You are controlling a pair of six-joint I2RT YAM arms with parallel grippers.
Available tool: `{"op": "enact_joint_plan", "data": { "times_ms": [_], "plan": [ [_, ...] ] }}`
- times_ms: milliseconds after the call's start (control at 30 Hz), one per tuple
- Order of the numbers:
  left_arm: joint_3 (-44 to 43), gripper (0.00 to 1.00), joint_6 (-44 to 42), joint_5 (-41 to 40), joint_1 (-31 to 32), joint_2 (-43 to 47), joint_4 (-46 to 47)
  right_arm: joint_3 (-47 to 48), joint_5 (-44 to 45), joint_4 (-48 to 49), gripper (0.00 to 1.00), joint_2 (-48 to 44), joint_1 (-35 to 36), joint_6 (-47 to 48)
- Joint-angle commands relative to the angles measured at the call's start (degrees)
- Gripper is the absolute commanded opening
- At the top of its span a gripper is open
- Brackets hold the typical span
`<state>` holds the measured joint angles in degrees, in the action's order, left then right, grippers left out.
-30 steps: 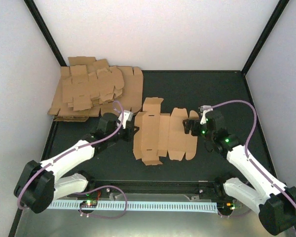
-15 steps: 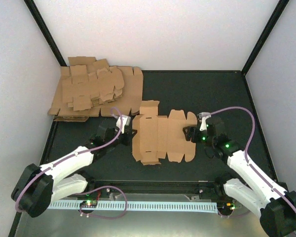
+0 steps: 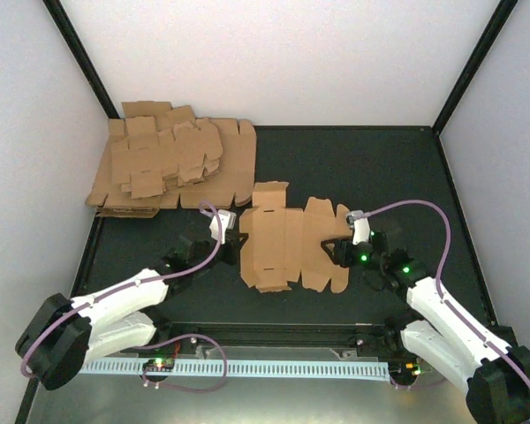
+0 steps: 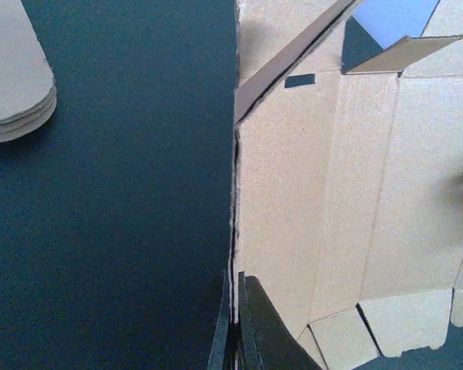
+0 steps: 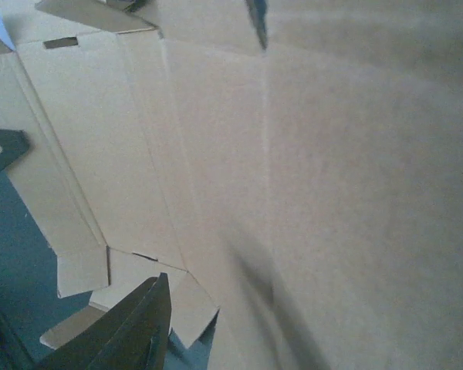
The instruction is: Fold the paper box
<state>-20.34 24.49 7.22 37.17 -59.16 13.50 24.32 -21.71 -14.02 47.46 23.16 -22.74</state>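
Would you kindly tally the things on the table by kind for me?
paper box: 1
pile of cardboard sheets: 1
pincers: 2, left pincer and right pincer
Total: 4

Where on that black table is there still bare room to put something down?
Widest bare patch: the far right of the table, bordered by the cardboard pile, the paper box and the right wall. A narrower strip runs along the box's near side. Crowded: the far left corner under the pile, and the middle, where left gripper and right gripper flank the box.
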Motion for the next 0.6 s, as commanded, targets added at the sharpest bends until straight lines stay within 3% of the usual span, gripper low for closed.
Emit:
{"op": "enact_joint_plan", "data": {
  "times_ms": [0, 300, 567],
  "plan": [
    [0.6, 0.01, 1.0, -4.4, 1.4, 1.4, 4.5, -1.8, -5.2, 3.3, 0.48, -2.2, 0.0, 1.2],
    [0.9, 0.02, 2.0, -7.4, 3.7, 0.6, 8.3, -4.3, -10.8, 7.9, 0.45, -7.3, 0.2, 0.5],
    [-3.3, 0.02, 3.1, -7.9, 4.0, -3.0, 4.6, -2.6, -14.9, 7.8, 0.38, -7.1, 0.3, -0.5]
  ]
}}
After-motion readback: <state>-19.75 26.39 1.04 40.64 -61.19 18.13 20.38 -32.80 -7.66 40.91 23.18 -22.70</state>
